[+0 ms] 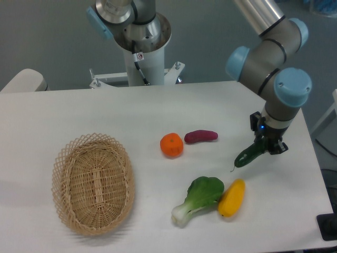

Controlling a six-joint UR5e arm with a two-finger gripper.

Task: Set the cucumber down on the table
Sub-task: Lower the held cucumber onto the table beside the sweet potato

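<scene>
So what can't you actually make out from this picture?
- Whether the cucumber touches the table or hangs just above it: the single camera's angle doesn't settle it.
- The gripper: how hard the jaws squeeze the cucumber doesn't show.
- The bok choy's far side, tucked against the yellow vegetable.
- The dark object at the lower right, cut off by the edge.

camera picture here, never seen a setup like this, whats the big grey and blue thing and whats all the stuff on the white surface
That is a robot arm, filmed by one fixed camera looking down at the table from the front. At its tip sits a two-finger pincer, shut on a dark green cucumber that hangs tilted just above the tabletop. On the table lie an empty wicker basket, an orange, a purple vegetable, a leafy bok choy and a yellow vegetable touching it.
</scene>
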